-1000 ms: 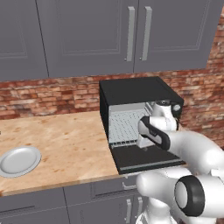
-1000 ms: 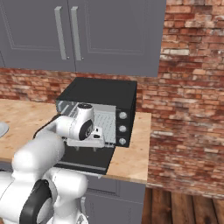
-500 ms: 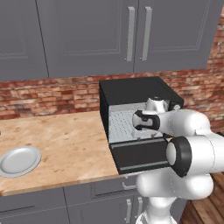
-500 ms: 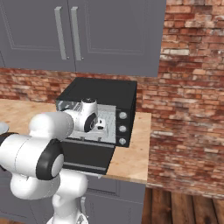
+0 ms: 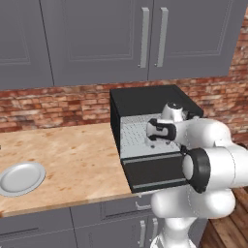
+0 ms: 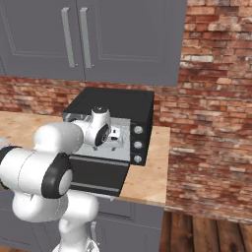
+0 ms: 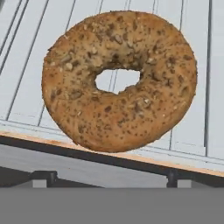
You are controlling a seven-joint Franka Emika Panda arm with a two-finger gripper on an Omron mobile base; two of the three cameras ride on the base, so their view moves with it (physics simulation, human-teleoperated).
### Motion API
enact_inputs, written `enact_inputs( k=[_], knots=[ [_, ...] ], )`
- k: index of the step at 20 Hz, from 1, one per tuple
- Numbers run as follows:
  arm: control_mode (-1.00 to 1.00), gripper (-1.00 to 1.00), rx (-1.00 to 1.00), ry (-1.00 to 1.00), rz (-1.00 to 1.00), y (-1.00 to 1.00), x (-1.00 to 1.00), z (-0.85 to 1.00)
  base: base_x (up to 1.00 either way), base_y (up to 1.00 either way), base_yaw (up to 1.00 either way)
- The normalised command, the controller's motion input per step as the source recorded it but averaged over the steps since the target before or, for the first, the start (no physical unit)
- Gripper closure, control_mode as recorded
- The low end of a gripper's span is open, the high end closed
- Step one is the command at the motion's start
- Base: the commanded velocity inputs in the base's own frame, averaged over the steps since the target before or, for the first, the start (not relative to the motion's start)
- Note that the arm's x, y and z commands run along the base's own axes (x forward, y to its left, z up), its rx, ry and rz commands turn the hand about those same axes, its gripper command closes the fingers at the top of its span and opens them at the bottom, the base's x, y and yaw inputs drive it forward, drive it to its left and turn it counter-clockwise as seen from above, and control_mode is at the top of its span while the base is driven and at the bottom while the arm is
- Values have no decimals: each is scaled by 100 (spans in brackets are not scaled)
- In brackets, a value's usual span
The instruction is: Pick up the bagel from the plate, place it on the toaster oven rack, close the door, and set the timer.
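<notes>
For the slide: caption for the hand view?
Seeded bagel lying on the toaster oven rack, seen close from the open tool.

Grey upper cabinets (image 5: 121,38) mounted along the top, fitted with vertical silver bar handles (image 5: 145,37). Red brick wall (image 5: 53,104) behind, carried on to the right. Light wood-grain counter (image 5: 72,160) running beneath. Grey lower cabinets (image 5: 58,227) below the counter edge. Wooden plank floor (image 6: 211,231) at lower right. Even, diffuse lighting throughout.
</notes>
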Motion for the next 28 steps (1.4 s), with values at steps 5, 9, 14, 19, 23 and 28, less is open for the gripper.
enact_inputs(
  k=[5, 9, 14, 19, 23, 28],
  knots=[
    [-100, -100, 0, -32, 0, -7, -92, 53, 0, 0, 0],
    [-100, -100, 0, -18, 0, -14, -79, 77, 0, 0, 0],
    [-100, -100, 0, -8, 0, -37, -96, 57, 0, 0, 0],
    [-100, -100, 0, 0, 1, -63, -95, 47, 0, 0, 0],
    [-100, -100, 0, -2, 16, -75, -78, 26, 0, 0, 0],
    [-100, -100, 0, -5, 15, -55, -72, 13, 0, 0, 0]
  ],
)
